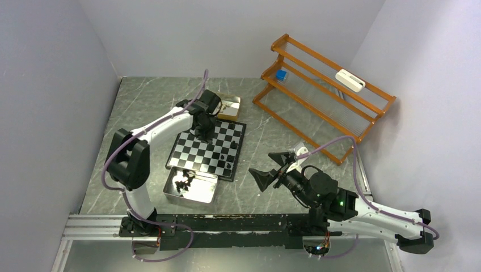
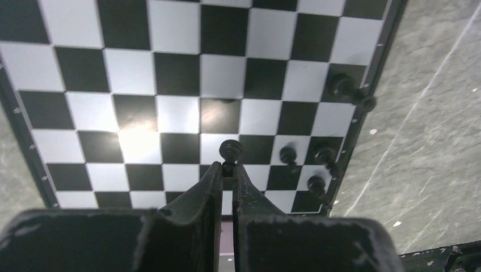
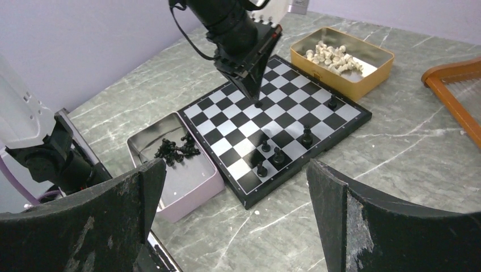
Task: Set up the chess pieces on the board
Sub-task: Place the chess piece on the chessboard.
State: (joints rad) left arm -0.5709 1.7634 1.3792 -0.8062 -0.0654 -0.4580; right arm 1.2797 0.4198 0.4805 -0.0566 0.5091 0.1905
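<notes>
Your left gripper (image 2: 228, 168) is clamped on a black piece (image 2: 231, 151) low over the middle of the board (image 1: 195, 154); five more black pieces (image 3: 278, 156) stand near the board's right edge. Your right gripper (image 3: 235, 175) gapes wide, off the board's right side; a silver tray (image 1: 190, 199) sits against the board's near edge.
</notes>
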